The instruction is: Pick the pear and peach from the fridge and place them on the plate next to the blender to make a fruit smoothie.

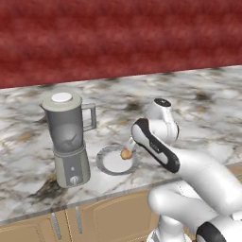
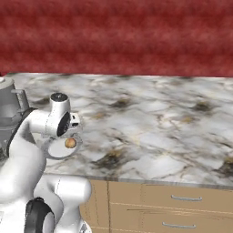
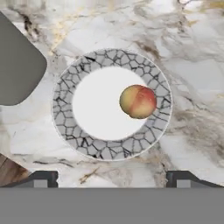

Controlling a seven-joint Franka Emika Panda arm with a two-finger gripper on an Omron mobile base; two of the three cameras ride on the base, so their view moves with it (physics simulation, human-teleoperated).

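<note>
Claw (image 3: 112, 177) stands wide open and empty directly above the plate (image 3: 65, 87), where the peach (image 3: 138, 101) lies free just below its fingertips, so you must lift straight away before seeking the pear in the fridge.

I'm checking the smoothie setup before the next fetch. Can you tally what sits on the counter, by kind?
Fruit: 1, the peach, lying on the plate toward one side of its rim
Plates: 1, the plate, beside the blender
Blenders: 1, the blender, with its white lid on
Total: 3
</note>
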